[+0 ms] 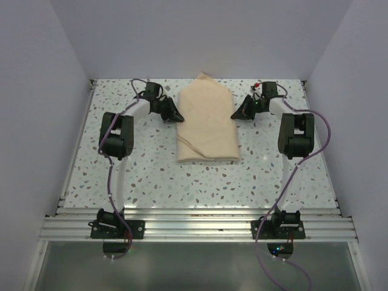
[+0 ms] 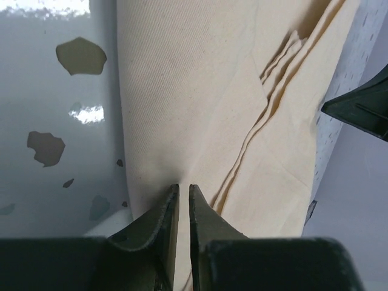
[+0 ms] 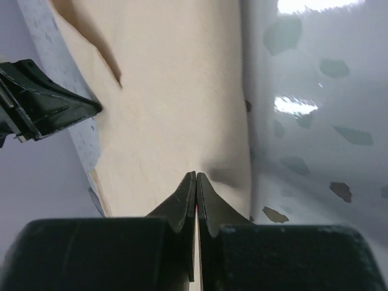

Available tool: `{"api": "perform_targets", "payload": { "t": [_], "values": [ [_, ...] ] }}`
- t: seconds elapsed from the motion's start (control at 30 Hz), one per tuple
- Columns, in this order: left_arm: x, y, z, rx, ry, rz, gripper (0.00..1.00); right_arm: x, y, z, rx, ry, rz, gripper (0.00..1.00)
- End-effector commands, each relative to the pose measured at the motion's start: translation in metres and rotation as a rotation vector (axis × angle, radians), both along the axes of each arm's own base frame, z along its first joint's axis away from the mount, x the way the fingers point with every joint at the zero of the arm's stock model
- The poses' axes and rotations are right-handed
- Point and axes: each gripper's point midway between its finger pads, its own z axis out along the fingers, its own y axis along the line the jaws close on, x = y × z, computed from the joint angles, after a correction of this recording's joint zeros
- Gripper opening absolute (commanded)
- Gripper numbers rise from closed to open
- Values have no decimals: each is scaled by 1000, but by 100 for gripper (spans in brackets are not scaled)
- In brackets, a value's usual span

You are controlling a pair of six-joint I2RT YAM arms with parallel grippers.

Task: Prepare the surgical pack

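One surgical pack (image 1: 206, 124), folded into a tan bundle, is seen lying at the far middle of the speckled table (image 1: 151, 173), flanked by two grippers. The left gripper (image 1: 177, 116) is set against its left edge, its two fingers (image 2: 163, 218) parted by only a narrow slit at the cloth's border; whether cloth is pinched cannot be told. The right gripper (image 1: 236, 114) is placed at the right edge, its two fingers (image 3: 182, 206) pressed fully together, tips at the cloth.
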Motion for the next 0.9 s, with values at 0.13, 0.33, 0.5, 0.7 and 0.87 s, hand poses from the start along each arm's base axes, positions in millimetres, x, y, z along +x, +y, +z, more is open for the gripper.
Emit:
{"api": "perform_targets", "payload": {
  "t": [0.13,0.33,0.5,0.7,0.87],
  "values": [
    [49,-5,35,-130,-131,82,16,42,25,55,101,-158,-7,0],
    [62,0,-7,-156,-86,150,16,45,29,-9,149,-80,-62,0],
    [76,8,-12,-192,-99,195,16,54,28,-35,152,-69,-87,0],
    [107,4,41,-273,-259,190,17,83,36,0,238,-170,-98,0],
    [123,4,69,-321,-336,228,20,112,40,54,306,-276,-132,0]
  ]
}}
